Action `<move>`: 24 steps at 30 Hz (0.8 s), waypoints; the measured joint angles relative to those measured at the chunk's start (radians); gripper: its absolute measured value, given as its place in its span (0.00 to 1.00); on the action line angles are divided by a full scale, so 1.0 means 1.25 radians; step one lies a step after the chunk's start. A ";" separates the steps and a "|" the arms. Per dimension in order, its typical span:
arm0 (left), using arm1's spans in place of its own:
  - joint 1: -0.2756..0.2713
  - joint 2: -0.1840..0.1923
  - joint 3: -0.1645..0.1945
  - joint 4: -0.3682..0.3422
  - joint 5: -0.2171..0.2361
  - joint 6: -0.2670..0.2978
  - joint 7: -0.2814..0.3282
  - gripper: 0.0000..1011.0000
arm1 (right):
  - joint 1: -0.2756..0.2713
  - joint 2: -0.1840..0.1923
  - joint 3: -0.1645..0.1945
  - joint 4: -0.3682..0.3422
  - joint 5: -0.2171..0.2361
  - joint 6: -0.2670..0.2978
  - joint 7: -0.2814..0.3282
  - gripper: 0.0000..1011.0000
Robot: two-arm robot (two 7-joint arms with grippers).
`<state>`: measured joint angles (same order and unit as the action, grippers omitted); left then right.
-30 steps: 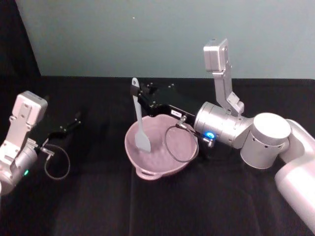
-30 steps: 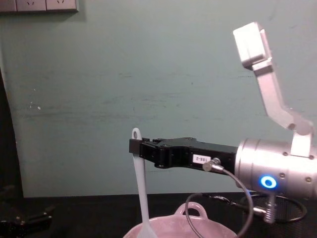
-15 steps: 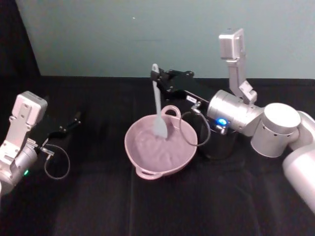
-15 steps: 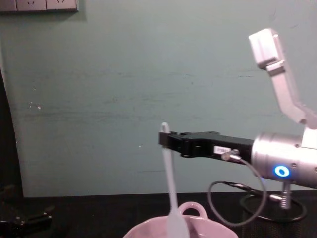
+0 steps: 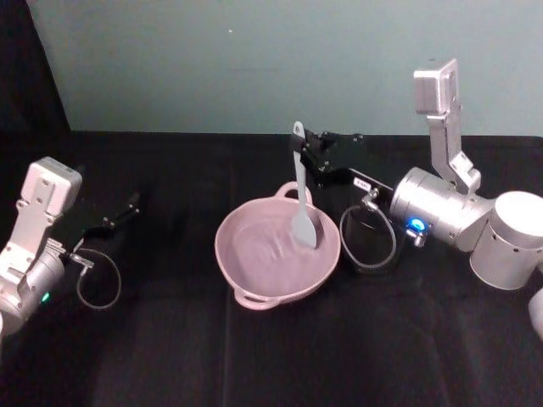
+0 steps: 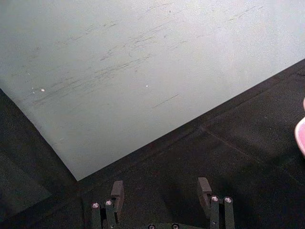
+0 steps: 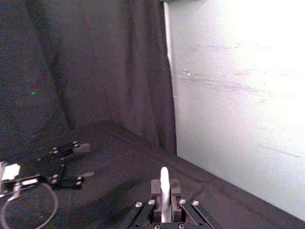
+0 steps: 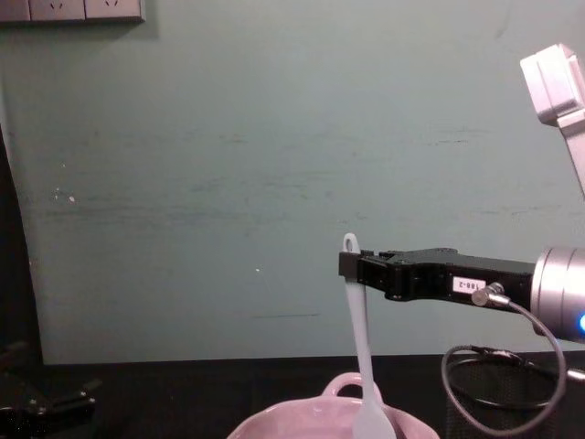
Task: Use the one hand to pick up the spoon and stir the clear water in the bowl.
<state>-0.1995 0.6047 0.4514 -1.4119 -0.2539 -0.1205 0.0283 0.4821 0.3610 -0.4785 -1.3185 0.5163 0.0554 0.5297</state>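
– Two claws: which one has the spoon?

– My right claw (image 5: pixel 307 154) is clenched on the spoon (image 5: pixel 301 199), pinching the handle just below the hole at its top. The spoon hangs nearly upright from there.

– Where does the flat end sit?

– Inside the pink bowl (image 5: pixel 271 288), down toward its right wall. I can't tell whether it touches the wall. The water (image 5: pixel 263 250) shows as a faint rippled shine across the floor of the bowl.

– How tight are the edges?

– The handle passes just beside the loop on the far rim. To the right, a black mesh cup (image 8: pixel 526 398) stands just beside the bowl, under my wrist, with my cable looping in front of it. To the left, the bowl's floor lies open all the way to the left rim.

– And around the bowl?

– The black table (image 5: pixel 254 356) is bare on the near side and to the left of the bowl.

– Your other claw?

– My left claw (image 5: pixel 127 208) rests low at the far left, well apart from the bowl, with its fingers spread and nothing between them.
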 joint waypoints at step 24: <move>0.000 0.000 0.000 0.000 0.000 0.000 0.000 1.00 | 0.009 -0.042 -0.076 -0.020 0.016 0.007 0.035 0.12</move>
<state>-0.1995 0.6047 0.4514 -1.4120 -0.2539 -0.1205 0.0283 0.4933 0.3079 -0.5736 -1.3440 0.5361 0.0646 0.5735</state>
